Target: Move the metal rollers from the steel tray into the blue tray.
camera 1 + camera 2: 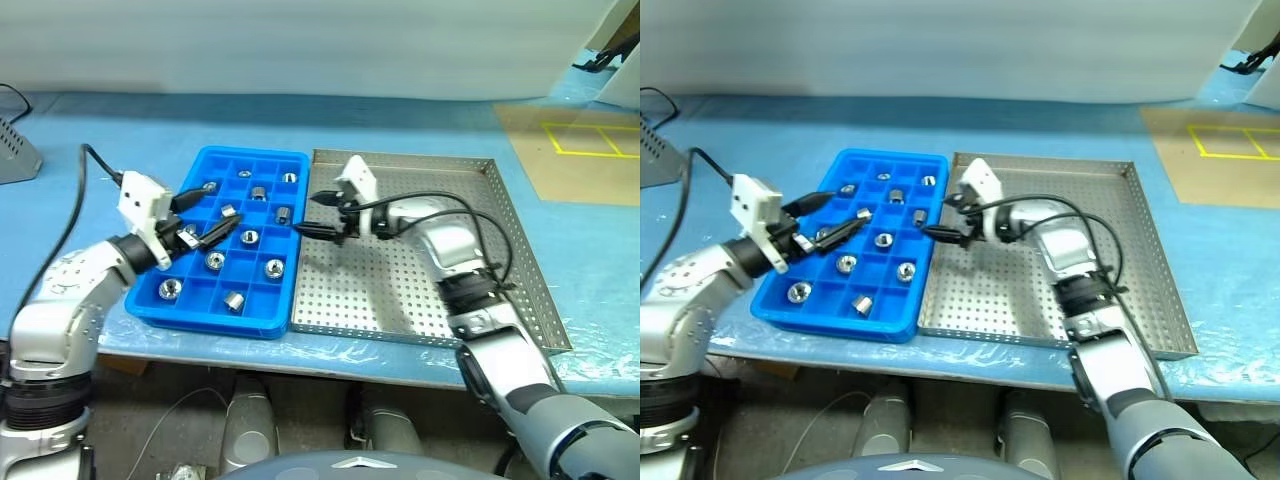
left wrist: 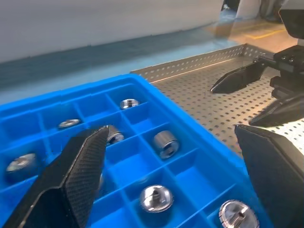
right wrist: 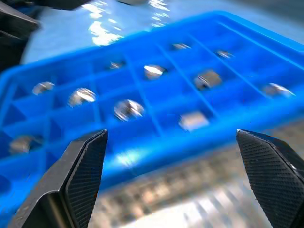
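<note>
The blue tray (image 1: 262, 318) lies left of the steel tray (image 1: 520, 240), their long sides touching. Several metal rollers lie in the blue tray's compartments, among them one (image 1: 250, 237) near the middle and one (image 2: 165, 141) close in the left wrist view. Every roller I see is in the blue tray. My left gripper (image 1: 218, 208) hovers open over the blue tray's middle, nothing between its fingers (image 2: 76, 175). My right gripper (image 1: 303, 212) stands open and empty just above the seam between the two trays, pointing toward the blue tray (image 3: 142, 156).
Both trays rest on a table under a blue cover (image 1: 120, 120), near its front edge. A brown board with yellow tape marks (image 1: 590, 140) lies at the back right. A grey object (image 1: 15, 150) sits at the far left. Black cables run along both arms.
</note>
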### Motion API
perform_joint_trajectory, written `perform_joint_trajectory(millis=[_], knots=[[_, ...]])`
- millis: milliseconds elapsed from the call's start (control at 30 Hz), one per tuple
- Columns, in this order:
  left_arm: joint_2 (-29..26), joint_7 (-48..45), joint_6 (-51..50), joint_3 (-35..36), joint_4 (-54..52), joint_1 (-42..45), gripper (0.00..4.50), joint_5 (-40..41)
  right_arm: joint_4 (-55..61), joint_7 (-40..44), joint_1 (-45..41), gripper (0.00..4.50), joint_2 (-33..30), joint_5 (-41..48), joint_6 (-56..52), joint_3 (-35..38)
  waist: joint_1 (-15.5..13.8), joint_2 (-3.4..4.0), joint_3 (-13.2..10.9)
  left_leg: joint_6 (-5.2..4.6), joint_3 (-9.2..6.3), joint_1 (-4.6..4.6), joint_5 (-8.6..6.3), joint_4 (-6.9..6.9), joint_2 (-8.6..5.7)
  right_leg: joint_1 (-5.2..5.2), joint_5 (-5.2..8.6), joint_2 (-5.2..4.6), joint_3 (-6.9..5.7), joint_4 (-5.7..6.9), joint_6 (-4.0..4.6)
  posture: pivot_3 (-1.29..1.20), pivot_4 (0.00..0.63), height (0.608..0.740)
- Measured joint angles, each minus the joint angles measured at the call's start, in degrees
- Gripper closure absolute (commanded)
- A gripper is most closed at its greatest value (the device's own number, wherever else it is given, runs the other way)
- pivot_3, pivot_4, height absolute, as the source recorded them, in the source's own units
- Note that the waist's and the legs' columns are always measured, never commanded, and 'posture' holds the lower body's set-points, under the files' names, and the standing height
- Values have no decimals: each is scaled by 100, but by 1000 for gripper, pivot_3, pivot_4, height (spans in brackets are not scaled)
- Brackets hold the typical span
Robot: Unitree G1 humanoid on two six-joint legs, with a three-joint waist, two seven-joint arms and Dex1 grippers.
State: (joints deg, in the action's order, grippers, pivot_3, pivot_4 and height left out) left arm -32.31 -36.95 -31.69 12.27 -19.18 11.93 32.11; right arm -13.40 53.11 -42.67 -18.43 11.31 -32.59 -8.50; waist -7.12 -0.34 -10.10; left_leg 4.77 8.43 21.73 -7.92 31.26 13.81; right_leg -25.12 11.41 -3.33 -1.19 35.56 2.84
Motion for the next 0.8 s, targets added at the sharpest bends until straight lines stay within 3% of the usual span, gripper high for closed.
perform_joint_trajectory(millis=[200, 367, 800], knots=[[373, 23, 446, -676, 557, 505, 0, -488, 307, -517, 333, 20, -211, -8, -275, 167, 23, 6, 1, 6, 3, -18, 4, -2, -1, 2, 16, 4, 10, 10, -29, 87, 150, 740], [566, -195, 704, -952, 1028, 810, 0, -644, 696, -640, 419, 20, -335, 5, -445, 160, 20, 6, 1, 7, 3, -15, 6, 2, -3, 3, -3, 3, 12, 9, 0, 41, 150, 740], [848, -425, 900, -1135, 1416, 1057, 0, -757, 1029, -854, 547, 20, -564, 143, -685, 283, 137, 7, 1, 5, 6, -14, 5, 3, -3, 4, -3, 3, 13, 6, 0, -3, 150, 740]])
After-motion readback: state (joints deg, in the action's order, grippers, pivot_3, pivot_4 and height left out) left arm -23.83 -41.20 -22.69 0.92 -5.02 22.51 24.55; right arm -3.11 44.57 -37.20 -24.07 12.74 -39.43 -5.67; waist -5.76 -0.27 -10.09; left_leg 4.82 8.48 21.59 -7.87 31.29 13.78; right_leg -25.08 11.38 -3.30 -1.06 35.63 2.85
